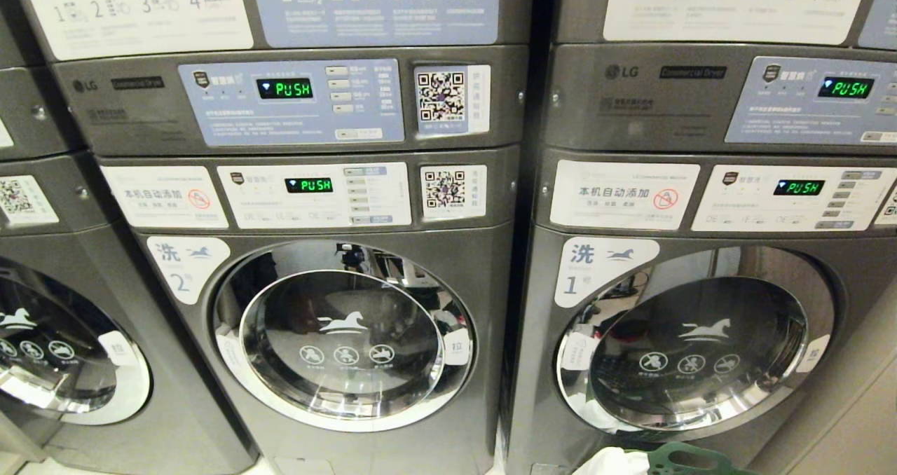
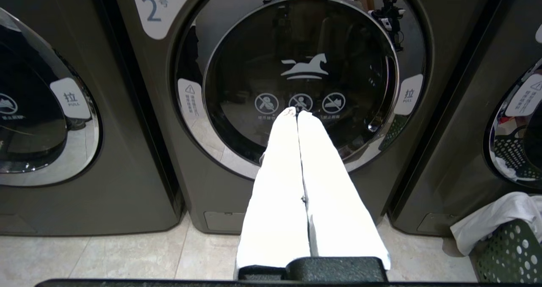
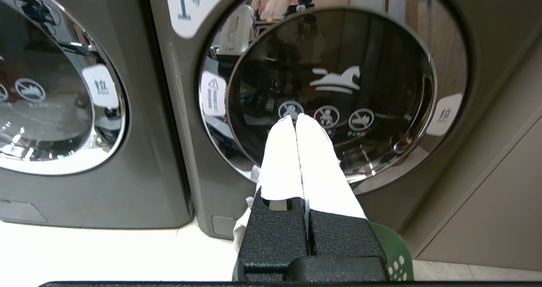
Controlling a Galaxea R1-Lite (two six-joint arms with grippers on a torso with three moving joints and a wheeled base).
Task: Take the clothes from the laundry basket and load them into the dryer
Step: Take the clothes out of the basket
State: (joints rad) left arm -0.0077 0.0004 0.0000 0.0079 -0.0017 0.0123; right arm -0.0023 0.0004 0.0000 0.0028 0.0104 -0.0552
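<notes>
Head view: grey front-loading machines, round chrome-ringed doors shut; green perforated plastic laundry basket (image 1: pixel 676 459) with white, possibly crumpled, clothes (image 1: pixel 613 461) at machine 1's (image 1: pixel 690 349) foot. Left gripper (image 2: pixel 297 111), right gripper (image 3: pixel 295 117): white fingers pressed together, empty.

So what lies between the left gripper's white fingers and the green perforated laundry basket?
In the left wrist view, only bare pale floor tile separates the shut left gripper from the green perforated laundry basket, white cloth draping its rim.
</notes>
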